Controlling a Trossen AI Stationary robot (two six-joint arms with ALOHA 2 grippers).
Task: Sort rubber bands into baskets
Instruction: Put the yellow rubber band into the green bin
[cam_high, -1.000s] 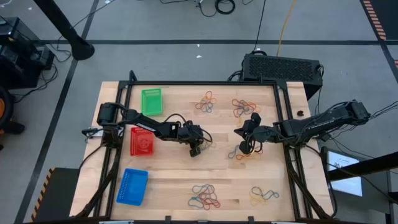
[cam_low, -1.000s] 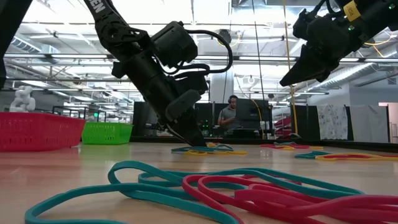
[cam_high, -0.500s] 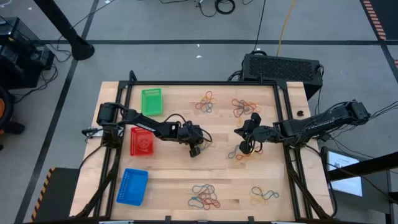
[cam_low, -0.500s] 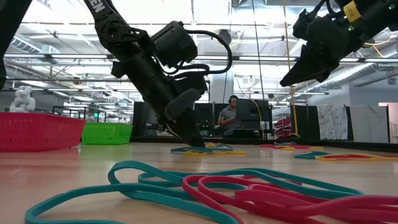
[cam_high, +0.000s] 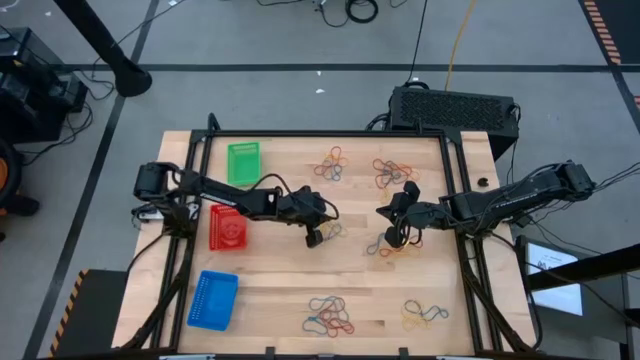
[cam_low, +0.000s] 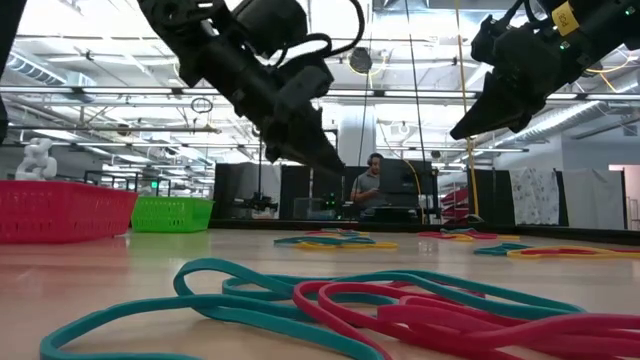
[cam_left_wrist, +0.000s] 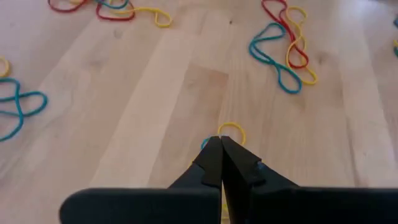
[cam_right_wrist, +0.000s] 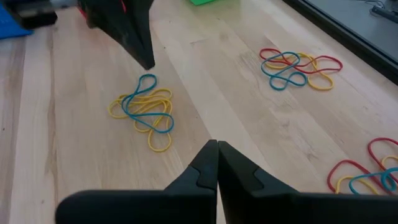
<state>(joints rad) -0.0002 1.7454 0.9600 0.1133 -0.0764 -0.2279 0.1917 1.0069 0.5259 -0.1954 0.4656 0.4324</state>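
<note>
Rubber bands lie on the wooden table in several small piles of red, blue, yellow and teal. My left gripper (cam_high: 312, 240) is shut and hangs above a yellow and blue pile (cam_right_wrist: 144, 112) near the table's middle. No band shows in it in the low view (cam_low: 338, 168) or the left wrist view (cam_left_wrist: 219, 142). My right gripper (cam_high: 385, 213) is shut and raised above the table right of the middle (cam_low: 458, 132), with nothing in it. The green basket (cam_high: 243, 163), the red basket (cam_high: 228, 227) and the blue basket (cam_high: 212, 299) stand on the table along its left side.
More band piles lie at the far middle (cam_high: 331, 165), the far right (cam_high: 395, 172), below my right gripper (cam_high: 395, 246) and near the front edge (cam_high: 329, 315) (cam_high: 424, 314). A black box (cam_high: 455, 108) stands behind the table. A person (cam_low: 372, 185) sits far behind.
My left gripper has risen from the table surface at the yellow and blue pile to well above it, and has shut. The pile has stayed on the table.
</note>
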